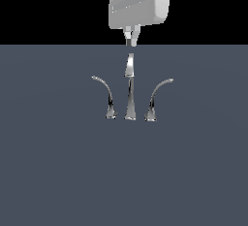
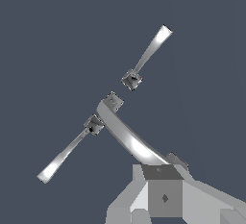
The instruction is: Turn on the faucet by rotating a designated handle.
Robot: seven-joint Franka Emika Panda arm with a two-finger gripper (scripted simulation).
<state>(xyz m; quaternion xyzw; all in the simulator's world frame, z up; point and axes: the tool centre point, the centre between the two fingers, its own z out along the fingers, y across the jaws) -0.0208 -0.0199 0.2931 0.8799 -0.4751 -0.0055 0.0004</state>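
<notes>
The chrome faucet (image 1: 130, 91) stands on the grey floor, with a tall curved centre spout and a curved lever on each side. The handle (image 1: 157, 96) is the lever whose thin tip arches toward the exterior view's right. The mirror-image lever (image 1: 105, 95) arches to the left. My gripper (image 1: 131, 43) hangs straight above the spout's tip with a small gap, touching nothing. Its fingers are together and hold nothing. In the wrist view the spout (image 2: 126, 136) runs up toward my gripper (image 2: 162, 171), and the two levers splay out to either side.
A flat dark grey floor (image 1: 53, 171) surrounds the faucet. The background beyond it is black. No other objects show.
</notes>
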